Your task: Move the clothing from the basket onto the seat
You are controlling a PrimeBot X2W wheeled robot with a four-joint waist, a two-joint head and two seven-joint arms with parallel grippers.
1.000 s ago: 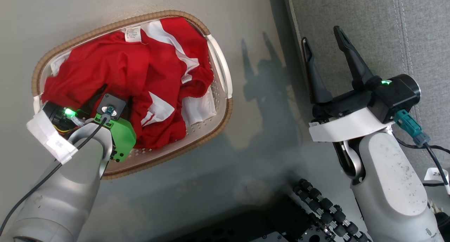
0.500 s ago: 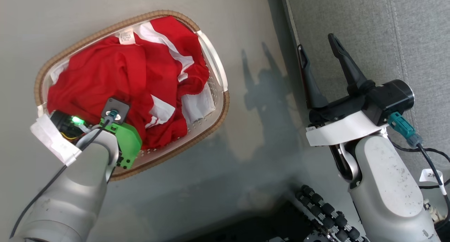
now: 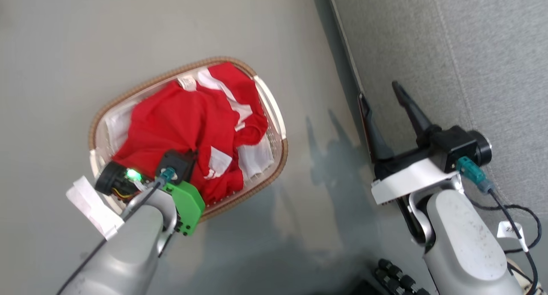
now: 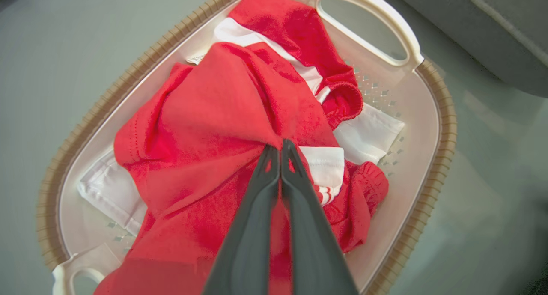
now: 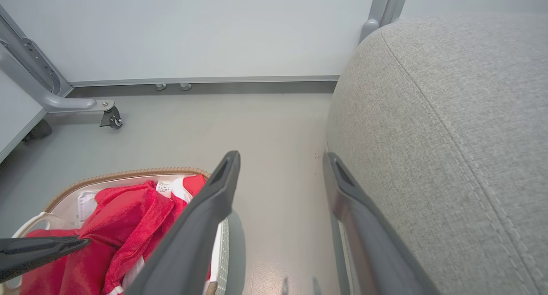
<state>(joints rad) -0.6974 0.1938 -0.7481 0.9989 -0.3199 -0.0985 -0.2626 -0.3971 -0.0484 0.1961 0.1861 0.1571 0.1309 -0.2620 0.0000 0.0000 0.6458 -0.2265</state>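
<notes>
Left claw (image 4: 280,146): fingers pressed together at the tips, clamped on a raised fold of the red clothing (image 4: 214,115). The fabric ran up to the tips in taut creases and draped down on both sides of the fingers.

Clothing (image 3: 184,123): all of it lay inside the basket (image 3: 128,93), heaped across most of the interior. White stripes and a white panel showed on the side nearer the seat. A white care label (image 3: 186,81) lay at the far rim. A plain white sheet (image 4: 368,132) lay under the red fabric, exposed at both ends of the basket.

Basket (image 4: 445,115): stood on the grey floor (image 3: 128,29), near the seat (image 3: 449,51) but apart from it, with a strip of bare floor between them. One white handle faced the seat.

Right claw (image 3: 379,91): fingers spread wide apart, nothing between them. In the right wrist view the right claw (image 5: 281,158) hung over the floor just beside the front edge of the seat (image 5: 449,115); contact with the upholstery could not be determined.

Seat: no garment lay on the visible part of the cushion.
</notes>
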